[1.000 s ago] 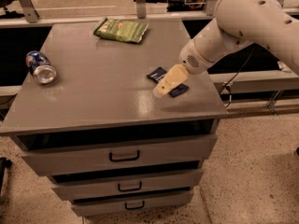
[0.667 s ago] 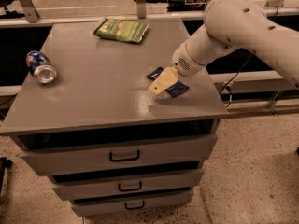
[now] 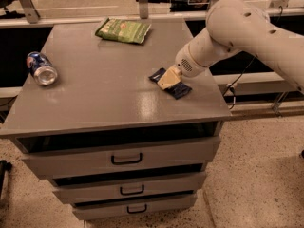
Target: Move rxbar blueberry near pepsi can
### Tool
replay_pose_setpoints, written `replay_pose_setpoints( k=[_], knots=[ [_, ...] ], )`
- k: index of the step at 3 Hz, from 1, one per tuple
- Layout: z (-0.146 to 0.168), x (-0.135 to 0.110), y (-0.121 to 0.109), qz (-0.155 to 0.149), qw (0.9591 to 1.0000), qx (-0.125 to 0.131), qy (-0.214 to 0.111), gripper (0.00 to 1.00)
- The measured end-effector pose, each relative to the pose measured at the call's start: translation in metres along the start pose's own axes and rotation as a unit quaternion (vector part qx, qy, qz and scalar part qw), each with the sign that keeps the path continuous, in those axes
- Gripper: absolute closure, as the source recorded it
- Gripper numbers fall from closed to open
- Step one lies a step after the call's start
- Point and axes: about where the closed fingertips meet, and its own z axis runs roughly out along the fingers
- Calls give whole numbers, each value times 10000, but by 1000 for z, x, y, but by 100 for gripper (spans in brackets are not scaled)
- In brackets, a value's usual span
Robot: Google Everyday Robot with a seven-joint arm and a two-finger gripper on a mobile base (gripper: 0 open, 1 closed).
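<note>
The rxbar blueberry [image 3: 181,90], a flat dark navy bar, lies on the grey cabinet top [image 3: 104,94] near its right front corner. My gripper [image 3: 168,78] comes in from the right on the white arm and sits directly on top of the bar's middle, covering part of it. The bar's two ends show on either side of the gripper. The pepsi can [image 3: 42,68], blue with a silver top, lies on its side at the far left edge of the top, well away from the bar.
A green snack bag [image 3: 123,30] lies at the back middle of the top. The cabinet has three drawers [image 3: 126,159] below the front edge. The right edge of the top is close to the bar. A rail and dark gaps run behind the cabinet.
The gripper has shifted slightly left and back over the bar, and the arm has swung with it. The bar and the can have stayed where they were.
</note>
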Motion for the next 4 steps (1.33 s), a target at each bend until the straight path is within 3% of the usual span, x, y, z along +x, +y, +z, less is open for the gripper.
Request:
replay_pose_setpoints(
  k=[1, 2, 4],
  knots=[
    [-2, 0, -1, 27, 10000, 49, -38, 88],
    [-3, -2, 1, 42, 10000, 34, -71, 100],
    [-22, -20, 2, -62, 9996, 74, -248, 100]
  ],
)
